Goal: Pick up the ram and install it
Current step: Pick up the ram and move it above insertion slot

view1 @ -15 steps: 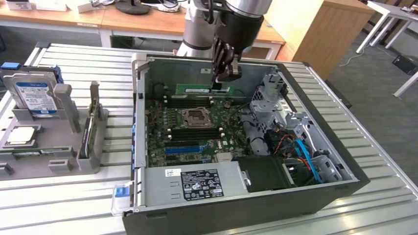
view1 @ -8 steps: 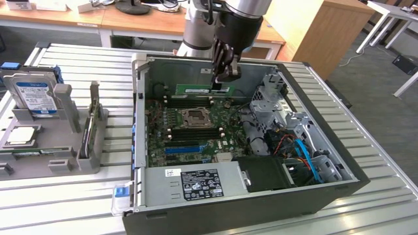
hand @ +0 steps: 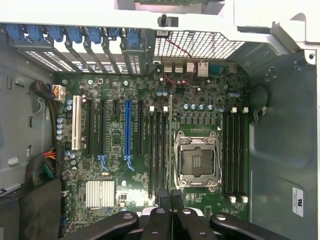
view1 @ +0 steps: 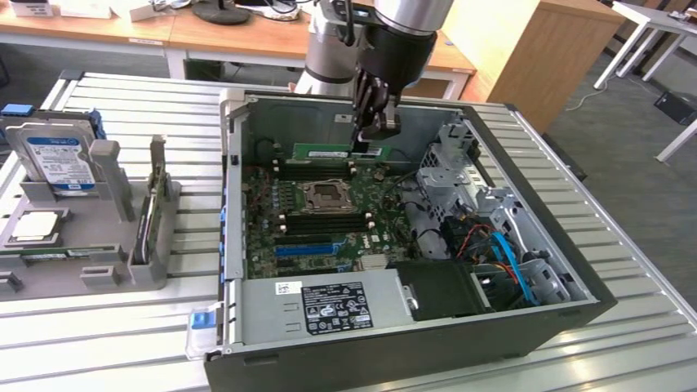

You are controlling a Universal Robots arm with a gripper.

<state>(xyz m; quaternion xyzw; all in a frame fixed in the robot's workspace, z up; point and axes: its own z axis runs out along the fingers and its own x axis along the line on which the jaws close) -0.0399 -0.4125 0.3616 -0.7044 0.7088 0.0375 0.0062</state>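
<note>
Wrist view: end effector (hand: 170, 195) pinches ram (hand: 170, 140) (edge-on sliver).

wooden desks (view1: 250, 38) behind, grey floor (view1: 626, 155), a white table (view1: 654, 20) beyond.

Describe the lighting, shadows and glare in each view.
Exterior view: soft, even room light; the slatted table reflects palely, while the inside of the computer case lies in shade beneath the end effector gripping the ram. Wrist view: the case's metal rim glares white, the motherboard is evenly lit, and the corner with the cables is dark.
</note>
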